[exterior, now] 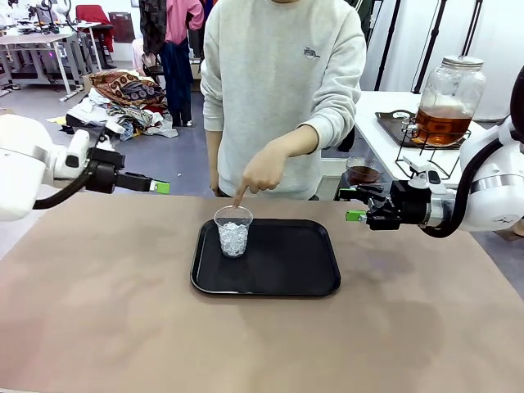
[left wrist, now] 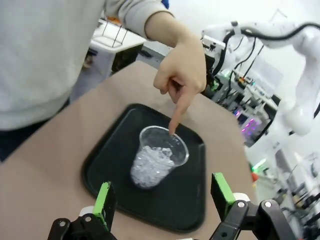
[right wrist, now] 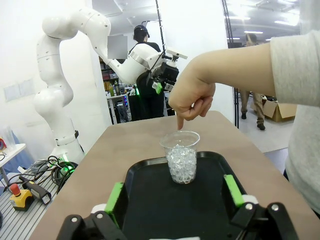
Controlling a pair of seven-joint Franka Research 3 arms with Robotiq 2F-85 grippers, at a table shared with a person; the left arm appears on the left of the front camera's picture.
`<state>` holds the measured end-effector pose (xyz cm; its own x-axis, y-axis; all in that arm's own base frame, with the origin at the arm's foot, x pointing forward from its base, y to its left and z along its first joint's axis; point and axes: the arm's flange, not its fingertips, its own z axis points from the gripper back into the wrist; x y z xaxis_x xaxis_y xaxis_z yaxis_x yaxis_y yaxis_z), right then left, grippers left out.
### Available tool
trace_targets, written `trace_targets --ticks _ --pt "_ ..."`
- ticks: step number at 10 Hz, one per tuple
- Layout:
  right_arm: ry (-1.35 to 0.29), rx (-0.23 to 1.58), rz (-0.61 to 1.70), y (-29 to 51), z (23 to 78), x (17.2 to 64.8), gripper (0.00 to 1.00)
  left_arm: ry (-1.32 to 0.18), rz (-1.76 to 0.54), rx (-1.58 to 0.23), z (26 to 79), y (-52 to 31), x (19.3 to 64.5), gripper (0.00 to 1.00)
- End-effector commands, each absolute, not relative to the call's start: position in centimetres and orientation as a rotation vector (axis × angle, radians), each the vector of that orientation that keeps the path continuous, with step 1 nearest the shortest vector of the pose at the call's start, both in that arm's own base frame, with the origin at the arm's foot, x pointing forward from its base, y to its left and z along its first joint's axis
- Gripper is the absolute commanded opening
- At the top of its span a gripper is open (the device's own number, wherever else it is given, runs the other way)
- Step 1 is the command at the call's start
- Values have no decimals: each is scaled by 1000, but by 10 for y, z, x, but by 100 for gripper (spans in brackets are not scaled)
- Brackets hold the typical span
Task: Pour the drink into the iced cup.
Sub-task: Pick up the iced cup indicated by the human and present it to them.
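Hovering over bench, left tool [exterior: 161, 187] and right tool [exterior: 354, 215] both spread wide, holding nothing. Between them, black tray [exterior: 286, 270] carries iced cup [exterior: 233, 232]. Person's hand [exterior: 264, 170] points finger at cup rim. Drink [exterior: 442, 124] sits in glass jar [exterior: 453, 82], far right.

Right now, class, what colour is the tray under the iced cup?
The tray is black, seen best in the front view.

A person's hand [left wrist: 182, 70] points a finger down at the iced cup [left wrist: 157, 157] on the black tray [left wrist: 107, 165], beyond the left gripper [left wrist: 164, 197] with its fingers spread.
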<state>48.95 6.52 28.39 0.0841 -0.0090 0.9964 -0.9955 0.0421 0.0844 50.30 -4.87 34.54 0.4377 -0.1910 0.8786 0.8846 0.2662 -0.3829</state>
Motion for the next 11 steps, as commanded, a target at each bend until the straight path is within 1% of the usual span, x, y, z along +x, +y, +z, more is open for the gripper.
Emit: trace_targets --ticks 1,3,4,6,7,11 --pt "-1175 1218 1115 65 285 491 100 -978 -911 -986 328 -57 502 100" --pt "-1175 1218 1115 65 285 491 100 -1085 -948 -894 311 -66 493 100" --pt "-1175 1218 1115 65 285 491 100 -1108 -966 -855 303 -71 489 100" --pt "-1175 1218 1115 65 285 491 100 -1043 -1003 -877 292 -75 483 100" --pt "-1175 1218 1115 65 285 491 100 -1062 -980 -878 305 -66 491 100" --pt "-1175 1218 1115 65 285 491 100 -1062 -980 -878 305 -66 491 100"
